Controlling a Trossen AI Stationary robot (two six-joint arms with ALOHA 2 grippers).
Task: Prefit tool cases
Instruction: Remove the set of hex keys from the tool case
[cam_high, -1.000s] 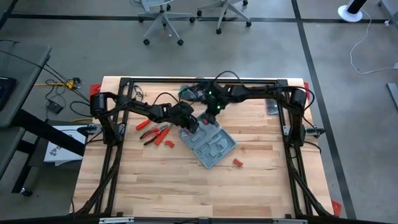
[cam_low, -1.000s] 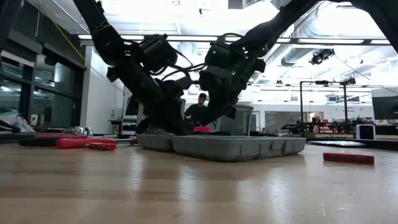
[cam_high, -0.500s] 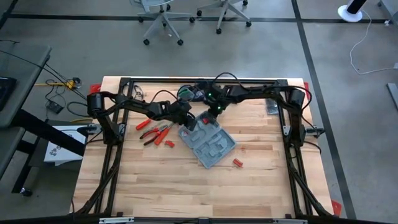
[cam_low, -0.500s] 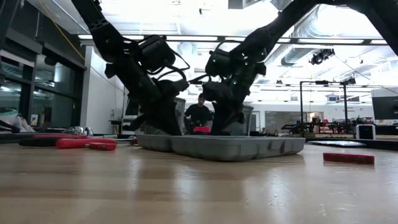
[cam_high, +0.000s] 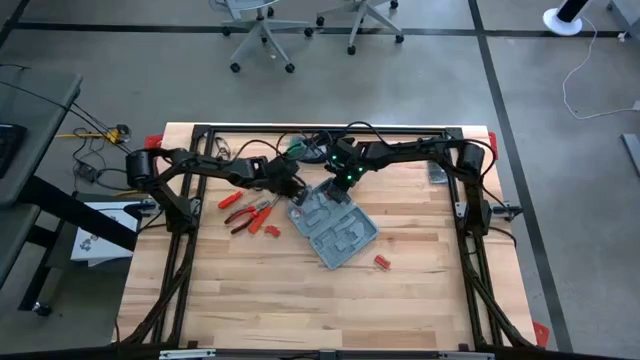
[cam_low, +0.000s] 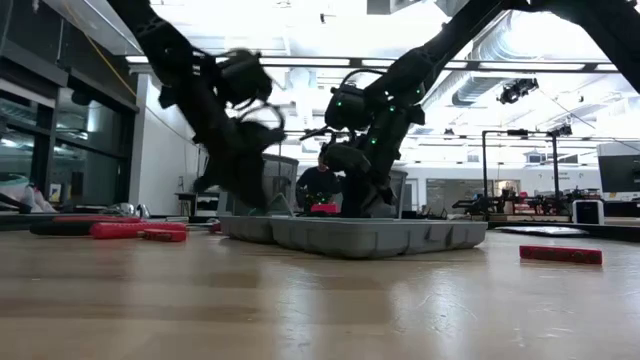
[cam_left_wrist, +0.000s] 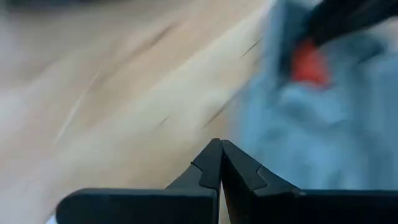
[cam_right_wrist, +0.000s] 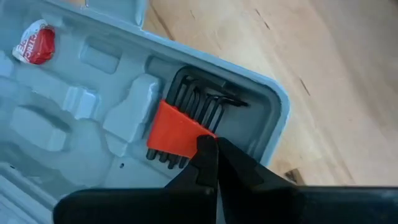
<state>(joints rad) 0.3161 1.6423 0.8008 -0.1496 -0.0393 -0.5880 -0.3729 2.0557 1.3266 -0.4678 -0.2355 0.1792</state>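
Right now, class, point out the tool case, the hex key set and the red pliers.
tool case (cam_high: 338, 236), high view: moulded tray interior.
hex key set (cam_right_wrist: 176, 134), right wrist view: its red holder, seated in a case recess.
red pliers (cam_high: 248, 214), high view: the handles.

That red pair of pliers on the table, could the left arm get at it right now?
Probably yes. The pliers lie in the open on the wood, with nothing over them, just beside the left gripper, which is shut and empty at the case edge. It would have to open first.
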